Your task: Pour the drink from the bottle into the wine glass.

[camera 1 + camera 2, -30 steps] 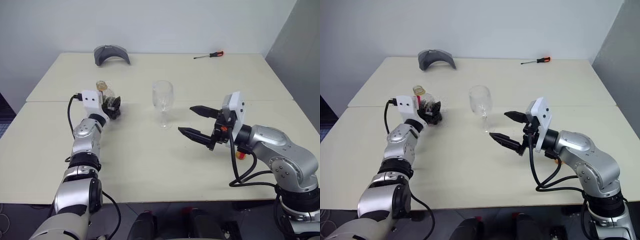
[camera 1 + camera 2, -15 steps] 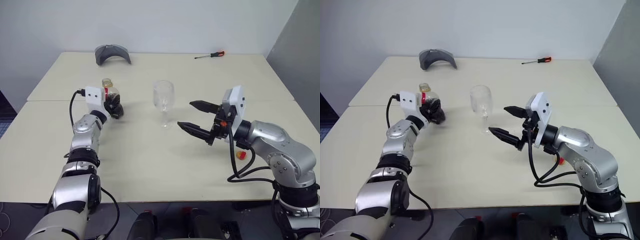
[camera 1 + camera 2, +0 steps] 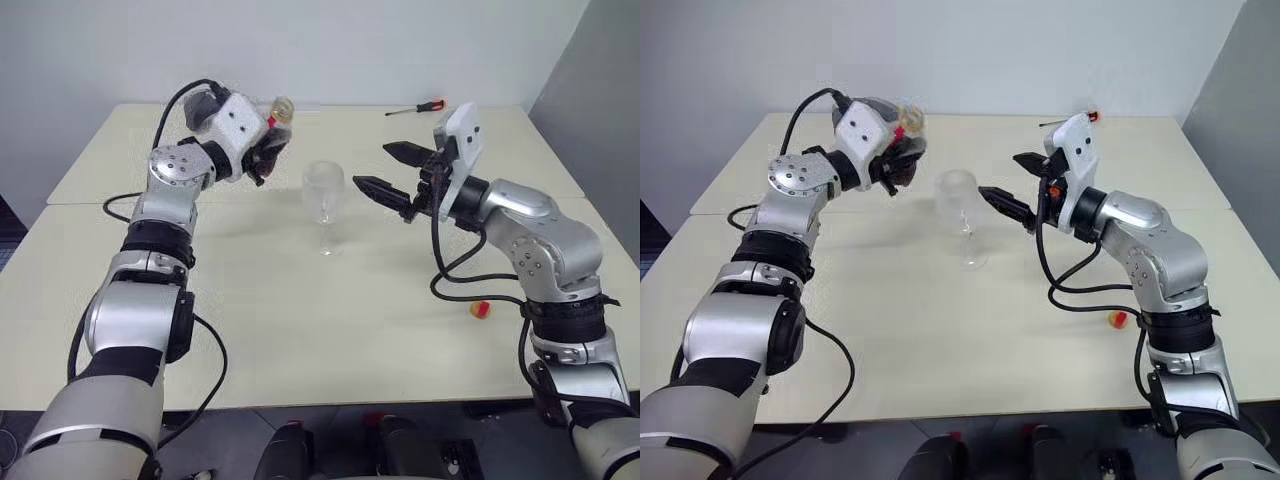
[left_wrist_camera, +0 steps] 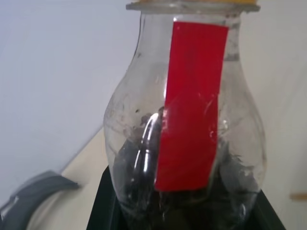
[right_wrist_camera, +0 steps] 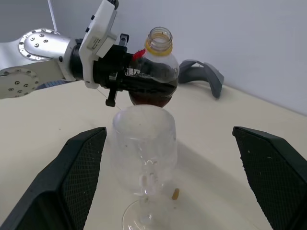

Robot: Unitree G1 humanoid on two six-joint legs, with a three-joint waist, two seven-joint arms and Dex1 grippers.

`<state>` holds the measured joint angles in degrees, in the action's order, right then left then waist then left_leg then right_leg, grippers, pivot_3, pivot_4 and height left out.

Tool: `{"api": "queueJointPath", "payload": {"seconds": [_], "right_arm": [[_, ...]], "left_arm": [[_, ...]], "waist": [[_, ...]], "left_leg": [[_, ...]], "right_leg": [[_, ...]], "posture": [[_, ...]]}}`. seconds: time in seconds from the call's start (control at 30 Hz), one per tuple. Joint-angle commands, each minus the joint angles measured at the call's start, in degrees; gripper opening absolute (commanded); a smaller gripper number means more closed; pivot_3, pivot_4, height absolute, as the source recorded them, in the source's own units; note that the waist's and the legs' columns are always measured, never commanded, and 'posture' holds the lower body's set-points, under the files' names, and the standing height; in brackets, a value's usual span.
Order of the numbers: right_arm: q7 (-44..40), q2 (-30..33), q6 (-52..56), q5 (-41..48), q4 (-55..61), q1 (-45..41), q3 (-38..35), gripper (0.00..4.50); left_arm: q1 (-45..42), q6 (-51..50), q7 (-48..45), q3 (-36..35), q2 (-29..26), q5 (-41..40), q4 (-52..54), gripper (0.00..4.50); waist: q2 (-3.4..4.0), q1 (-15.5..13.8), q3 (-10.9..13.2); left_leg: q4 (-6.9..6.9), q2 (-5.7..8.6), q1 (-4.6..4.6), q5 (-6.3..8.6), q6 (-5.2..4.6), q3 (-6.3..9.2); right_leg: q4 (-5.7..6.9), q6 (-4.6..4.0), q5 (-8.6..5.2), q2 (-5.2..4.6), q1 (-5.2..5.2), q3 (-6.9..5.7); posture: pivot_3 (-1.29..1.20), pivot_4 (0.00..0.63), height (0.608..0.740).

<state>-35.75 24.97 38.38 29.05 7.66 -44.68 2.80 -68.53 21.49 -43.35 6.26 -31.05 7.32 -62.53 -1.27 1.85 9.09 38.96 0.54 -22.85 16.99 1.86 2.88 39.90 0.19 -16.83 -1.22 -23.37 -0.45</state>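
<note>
My left gripper [image 3: 262, 150] is shut on the bottle [image 3: 274, 127], holding it in the air just left of and behind the wine glass [image 3: 324, 193]. The bottle's neck [image 5: 158, 40] is open and points up, leaning slightly towards the glass. The dark drink [image 5: 152, 91] sits in its lower bulb, and a red label strip [image 4: 192, 105] runs down its side. The clear wine glass stands upright on the table [image 3: 300, 300] with nothing in it. My right gripper [image 3: 372, 166] is open, level, just right of the glass bowl and not touching it.
A small red-and-yellow cap [image 3: 481, 309] lies on the table near my right arm. A red-handled screwdriver [image 3: 418, 108] lies at the far right edge. A grey curved object [image 5: 201, 74] rests at the far left, behind the bottle.
My left gripper shut on the bottle, lifted it off the table and carried it right towards the glass, rolling the wrist. My right gripper rose and moved forward beside the bowl.
</note>
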Motion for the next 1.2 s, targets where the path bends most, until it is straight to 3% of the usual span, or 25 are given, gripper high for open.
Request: {"api": "queueJointPath", "payload": {"seconds": [0.03,0.4,1.2], "right_arm": [[-1.06,-0.86,-2.23,-1.15,-0.05,-2.75,0.37,4.50],[-1.12,-3.97,-2.70,-2.70,0.01,-2.78,1.21,4.50],[-0.80,-8.42,-3.39,-4.88,-2.77,-5.08,1.68,4.50]], "left_arm": [[-4.75,8.51,1.08,2.76,-1.77,4.64,-1.91,1.06],[-9.62,17.94,8.53,7.87,-5.46,14.32,-7.59,1.06],[-14.18,24.94,16.84,12.43,-5.55,22.58,-9.78,1.06]], "waist": [[0.00,-0.02,0.01],[0.00,-0.01,0.02],[0.00,0.00,0.02]], "left_leg": [[0.01,-0.01,-0.01,0.00,0.00,0.01],[0.01,0.00,-0.10,0.00,-0.01,0.01],[0.02,0.01,-0.11,0.00,0.00,0.00]], "right_leg": [[0.02,0.00,0.00,0.00,-0.02,-0.01],[0.07,0.00,0.00,-0.01,-0.15,-0.02],[0.08,0.00,0.00,-0.02,-0.17,-0.03]], "posture": [[0.00,0.150,0.740],[0.00,0.150,0.740],[0.00,0.150,0.740]]}}
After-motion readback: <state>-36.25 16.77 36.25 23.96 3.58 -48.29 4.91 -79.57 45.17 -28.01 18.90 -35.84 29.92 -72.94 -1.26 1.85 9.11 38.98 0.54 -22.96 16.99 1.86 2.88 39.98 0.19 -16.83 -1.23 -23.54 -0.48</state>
